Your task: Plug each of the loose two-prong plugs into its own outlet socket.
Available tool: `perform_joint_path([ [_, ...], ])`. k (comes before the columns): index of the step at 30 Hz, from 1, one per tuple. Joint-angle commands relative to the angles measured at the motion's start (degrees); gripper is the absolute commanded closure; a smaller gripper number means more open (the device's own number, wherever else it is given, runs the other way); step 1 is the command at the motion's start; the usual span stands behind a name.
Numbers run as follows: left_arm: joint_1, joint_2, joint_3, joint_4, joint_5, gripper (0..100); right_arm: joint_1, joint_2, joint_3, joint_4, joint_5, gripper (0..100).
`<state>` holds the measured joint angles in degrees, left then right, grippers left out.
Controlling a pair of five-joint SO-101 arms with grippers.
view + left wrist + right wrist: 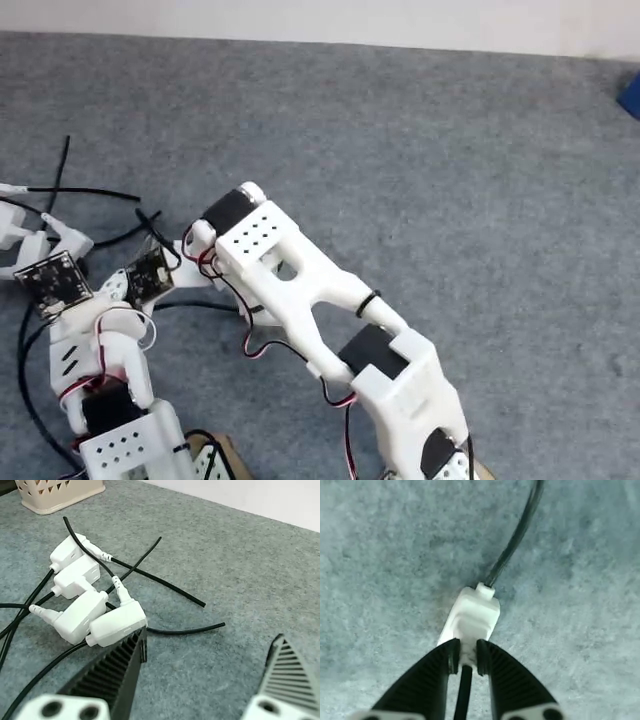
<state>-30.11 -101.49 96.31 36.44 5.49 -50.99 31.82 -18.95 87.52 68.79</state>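
Note:
Several white plug and socket bodies (82, 597) lie in a cluster on the grey carpet, with black cables (165, 582) crossing them. The nearest white body (117, 622) rests just beside the tip of the black finger (117, 667) of my left gripper (210, 635), which is open with bare carpet between its fingers. My right gripper (466, 647) is shut on the near end of a white plug (472, 615) that lies on the carpet, its black cable (517, 535) leading away. In the high view the cluster (35, 240) sits at the far left, beside my left wrist.
A beige basket (60, 495) stands beyond the cluster. The right arm (300, 290) stretches diagonally across the carpet toward the left arm (100, 370). A blue object (632, 95) pokes in at the right edge. Open carpet spreads over the middle and right.

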Motion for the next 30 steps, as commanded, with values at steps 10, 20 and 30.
perform_joint_path([
  [10,-0.3,-0.6,-0.3,-1.2,0.4,62,0.7,-13.0,-0.7,4.7,-10.7,69.7],
  [20,2.4,-0.4,0.3,-1.0,0.3,62,1.3,-24.9,-9.1,10.4,-17.3,65.5],
  [30,14.5,0.0,-6.2,10.7,-3.9,62,21.3,-35.2,-19.8,13.8,-36.3,65.5],
])
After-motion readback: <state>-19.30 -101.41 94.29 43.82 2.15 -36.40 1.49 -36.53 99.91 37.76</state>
